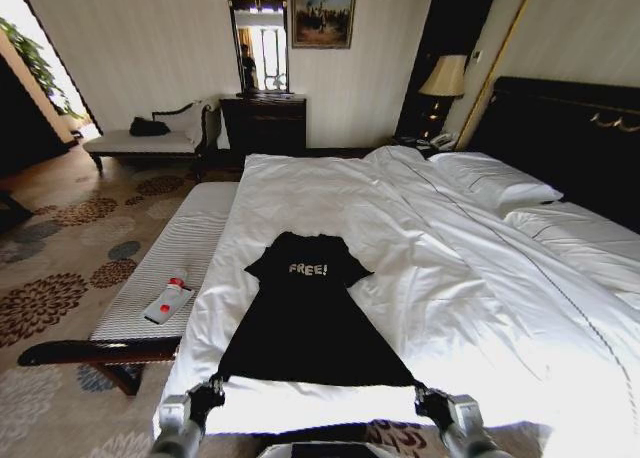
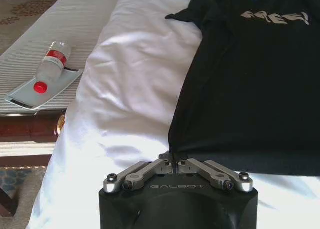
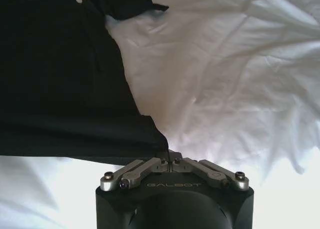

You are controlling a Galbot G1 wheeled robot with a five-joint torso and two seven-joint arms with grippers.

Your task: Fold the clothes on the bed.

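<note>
Matt black cloth T-shirt [image 1: 310, 318]

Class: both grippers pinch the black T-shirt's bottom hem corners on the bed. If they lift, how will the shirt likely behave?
The T-shirt looks soft and thin, so it would probably hang limp from the left gripper and right gripper. Its hem already runs taut between them; the middle would likely sag if they close in.

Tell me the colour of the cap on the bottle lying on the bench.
Red, clearest in the left wrist view: bottle.
</note>
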